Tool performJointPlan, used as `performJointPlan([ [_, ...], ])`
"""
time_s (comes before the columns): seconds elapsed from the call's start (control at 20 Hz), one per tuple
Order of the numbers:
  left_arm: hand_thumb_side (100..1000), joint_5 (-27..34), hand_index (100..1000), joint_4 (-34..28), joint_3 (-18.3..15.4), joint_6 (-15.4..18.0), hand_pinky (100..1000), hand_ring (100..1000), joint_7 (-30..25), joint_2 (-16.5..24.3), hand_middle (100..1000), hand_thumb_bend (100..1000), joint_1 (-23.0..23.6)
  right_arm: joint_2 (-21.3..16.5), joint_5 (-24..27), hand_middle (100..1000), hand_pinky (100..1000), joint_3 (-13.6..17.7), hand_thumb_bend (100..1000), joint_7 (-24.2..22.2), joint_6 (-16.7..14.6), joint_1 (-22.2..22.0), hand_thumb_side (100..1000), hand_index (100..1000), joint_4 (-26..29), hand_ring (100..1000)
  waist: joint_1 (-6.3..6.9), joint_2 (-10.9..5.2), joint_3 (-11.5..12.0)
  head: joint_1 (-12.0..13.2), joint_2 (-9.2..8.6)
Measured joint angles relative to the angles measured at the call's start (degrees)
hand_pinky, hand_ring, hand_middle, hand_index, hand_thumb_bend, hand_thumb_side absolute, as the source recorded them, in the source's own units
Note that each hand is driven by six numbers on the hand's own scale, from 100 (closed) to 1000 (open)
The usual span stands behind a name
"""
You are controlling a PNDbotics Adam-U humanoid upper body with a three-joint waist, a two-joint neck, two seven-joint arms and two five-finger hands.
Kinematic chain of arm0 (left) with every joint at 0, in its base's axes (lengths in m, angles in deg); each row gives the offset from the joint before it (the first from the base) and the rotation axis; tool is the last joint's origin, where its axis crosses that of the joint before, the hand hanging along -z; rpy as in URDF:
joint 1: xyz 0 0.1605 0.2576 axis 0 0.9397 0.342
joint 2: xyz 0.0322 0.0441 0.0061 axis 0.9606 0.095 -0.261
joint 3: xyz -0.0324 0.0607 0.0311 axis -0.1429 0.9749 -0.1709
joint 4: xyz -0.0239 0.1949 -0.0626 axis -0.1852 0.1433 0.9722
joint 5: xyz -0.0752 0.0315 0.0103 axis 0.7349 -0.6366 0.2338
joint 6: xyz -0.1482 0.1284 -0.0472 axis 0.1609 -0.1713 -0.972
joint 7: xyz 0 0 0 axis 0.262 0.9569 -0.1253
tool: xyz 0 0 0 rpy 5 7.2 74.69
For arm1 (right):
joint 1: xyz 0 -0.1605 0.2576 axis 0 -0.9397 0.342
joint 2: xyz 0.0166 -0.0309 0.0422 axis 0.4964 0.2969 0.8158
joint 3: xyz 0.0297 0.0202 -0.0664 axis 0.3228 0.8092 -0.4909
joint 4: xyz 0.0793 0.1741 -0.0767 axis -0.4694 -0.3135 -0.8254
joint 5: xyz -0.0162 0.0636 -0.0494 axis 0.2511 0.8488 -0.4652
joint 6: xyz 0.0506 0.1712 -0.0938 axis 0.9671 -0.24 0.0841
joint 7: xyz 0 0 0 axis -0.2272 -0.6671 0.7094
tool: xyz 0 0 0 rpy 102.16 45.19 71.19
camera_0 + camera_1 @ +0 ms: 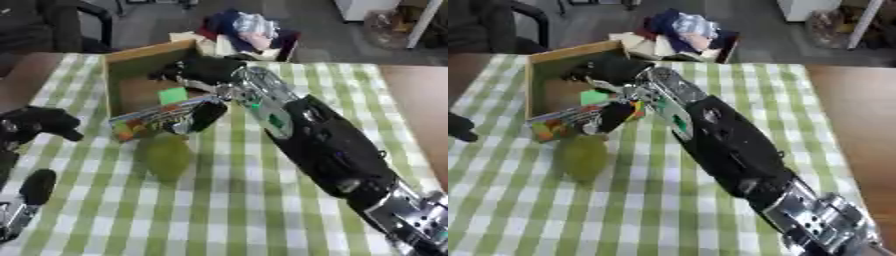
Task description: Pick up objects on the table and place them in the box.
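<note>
An open cardboard box (112, 75) stands at the far left of the green-checked table (227, 200). My right arm reaches in from the lower right, and my right hand (203, 69) hovers over the box. Its thumb (207, 116) hangs down in front of the right part of the box's colourful printed front wall. A small green piece (172, 95) shows inside the box. On the cloth just in front of the box sits a rounded green fruit-like object (166, 156). My left hand (39, 122) is held above the table at the left edge, with relaxed fingers and nothing in it.
Beyond the table's far edge there is a pile of clothes and bags (249, 30). A dark chair (52, 25) stands at the back left. Bare brown tabletop (424, 105) shows to the right of the cloth.
</note>
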Motion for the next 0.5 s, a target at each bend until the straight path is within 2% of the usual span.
performJointPlan([
  [0.25, 586, -0.3, 867, 0.0, -0.1, 0.1, 794, 655, 0.3, 0.0, 701, 214, 0.2, 1.2, -1.9, 866, 794, -0.8, 357, -2.8, -2.5, -1.4, 643, 991, -1.4, 828, 0.05, 0.05, -0.2, 0.2, 0.0],
  [0.5, 588, -0.6, 868, 0.1, -0.1, 0.1, 794, 655, 0.3, 0.0, 701, 212, 0.2, 2.3, -4.3, 862, 792, 0.0, 351, -2.9, -3.2, -1.9, 649, 990, -5.2, 826, 0.27, 0.22, -0.2, 0.2, 0.0],
])
